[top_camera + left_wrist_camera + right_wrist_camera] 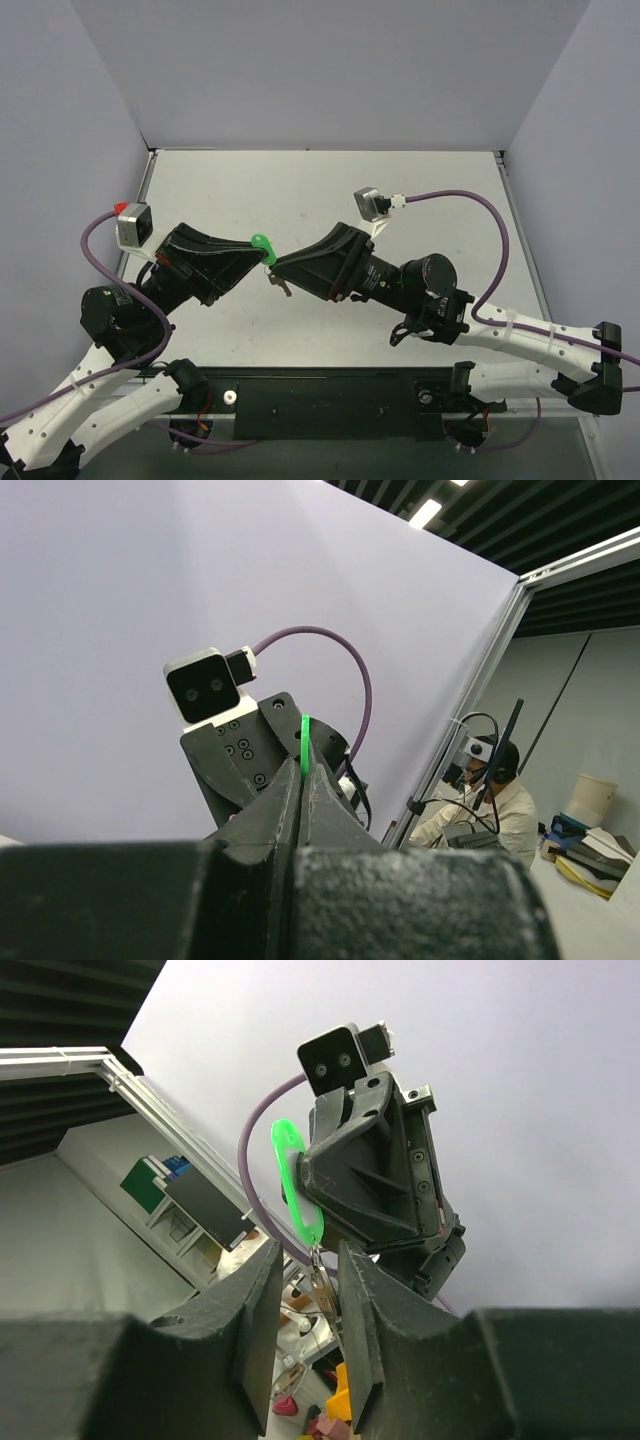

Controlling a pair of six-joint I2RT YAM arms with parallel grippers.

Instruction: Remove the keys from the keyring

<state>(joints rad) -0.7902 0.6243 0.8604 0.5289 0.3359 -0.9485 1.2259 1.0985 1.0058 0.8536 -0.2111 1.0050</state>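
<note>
A: Two grippers to confirm. Status?
B: Seeing left gripper [303, 772] pinched tight on green fob [304, 742], mid-air above pale grey table [300, 190]. Right gripper [308, 1252] fingers spread, straddling silver key [323, 1290] dangling below fob. Lilac walls [330, 70] behind; headset-wearing person [495, 800] seated beyond enclosure, ceiling strip lights [425, 513] overhead.

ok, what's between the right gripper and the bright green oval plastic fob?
Only the thin silver metal key, hanging from the lower end of the green oval plastic fob into the gap of the open right gripper. Clear in the right wrist view.
</note>
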